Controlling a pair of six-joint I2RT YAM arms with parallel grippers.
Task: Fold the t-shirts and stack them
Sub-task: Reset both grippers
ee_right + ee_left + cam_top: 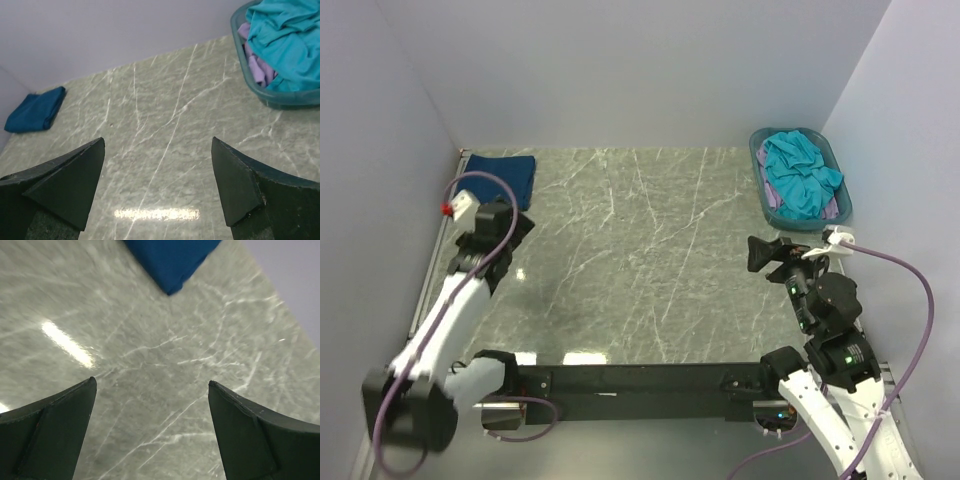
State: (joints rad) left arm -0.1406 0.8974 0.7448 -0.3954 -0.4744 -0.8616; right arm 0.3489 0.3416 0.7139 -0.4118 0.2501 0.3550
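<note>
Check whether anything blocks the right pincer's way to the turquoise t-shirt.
Nothing visible does. Bare table lies between the open right pincer and the basket. Only the basket's near wall stands in front of the turquoise t-shirt, which heaps above the rim, so it looks reachable from above.

A dark blue t-shirt (502, 172) lies folded into a flat, tidy rectangle at the upper left of the overhead view. At the upper right, a turquoise t-shirt (800, 170) sits crumpled and unfolded on top inside the teal basket (757, 160). A pale lilac t-shirt (832, 210) is bunched beneath it, mostly covered.
</note>
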